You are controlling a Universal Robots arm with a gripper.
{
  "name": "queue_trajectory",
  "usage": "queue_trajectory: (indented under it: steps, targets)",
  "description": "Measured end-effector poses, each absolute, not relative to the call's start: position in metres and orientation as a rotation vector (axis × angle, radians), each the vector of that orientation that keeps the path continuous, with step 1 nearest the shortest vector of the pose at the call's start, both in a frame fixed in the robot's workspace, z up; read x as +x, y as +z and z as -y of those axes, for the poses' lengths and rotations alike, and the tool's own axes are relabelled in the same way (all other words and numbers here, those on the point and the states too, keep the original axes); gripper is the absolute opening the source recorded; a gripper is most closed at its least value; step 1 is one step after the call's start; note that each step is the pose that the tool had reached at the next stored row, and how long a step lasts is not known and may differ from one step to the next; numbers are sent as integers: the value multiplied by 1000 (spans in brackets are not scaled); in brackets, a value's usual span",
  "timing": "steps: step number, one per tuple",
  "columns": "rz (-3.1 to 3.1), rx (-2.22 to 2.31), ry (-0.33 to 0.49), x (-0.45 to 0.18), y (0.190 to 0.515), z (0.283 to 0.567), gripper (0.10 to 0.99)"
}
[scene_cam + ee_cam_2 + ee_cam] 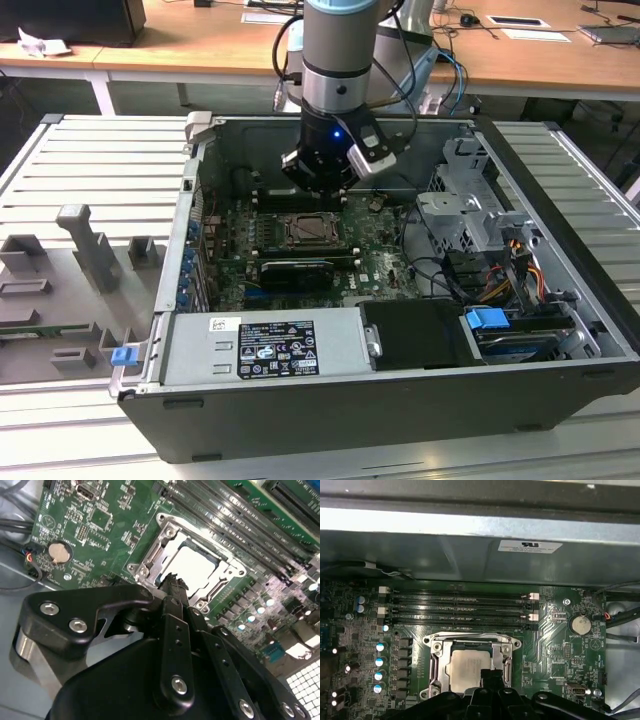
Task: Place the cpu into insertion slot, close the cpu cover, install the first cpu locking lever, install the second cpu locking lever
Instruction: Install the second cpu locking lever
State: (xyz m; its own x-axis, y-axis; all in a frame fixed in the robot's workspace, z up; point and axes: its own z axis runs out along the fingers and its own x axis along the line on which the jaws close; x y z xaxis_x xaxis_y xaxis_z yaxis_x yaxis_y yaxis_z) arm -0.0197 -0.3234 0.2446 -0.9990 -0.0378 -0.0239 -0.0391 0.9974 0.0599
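Arm reaching straight down into the open computer case (560, 300).
The tool (172, 580), fingers clenched together, is hovering at the cpu cover (150, 560) over the seated cpu (195, 567).

cpu (465, 670) in insertion slot (436, 652) | cpu cover (506, 651) seemingly over it | gripper (172, 582) above

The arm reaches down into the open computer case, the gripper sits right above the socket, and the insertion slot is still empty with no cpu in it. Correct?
Not quite. The insertion slot is not empty: the cpu already lies in it, its pale metal top plain in both wrist views. The rest holds: in the exterior view the arm reaches into the open computer case, with the gripper just above the socket.
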Motion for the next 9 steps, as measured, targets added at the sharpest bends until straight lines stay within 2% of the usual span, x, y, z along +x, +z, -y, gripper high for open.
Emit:
queue_trajectory:
  steps: [9]
  targets:
    - [-3117, -60, 94, -20, 245, 329, 106]
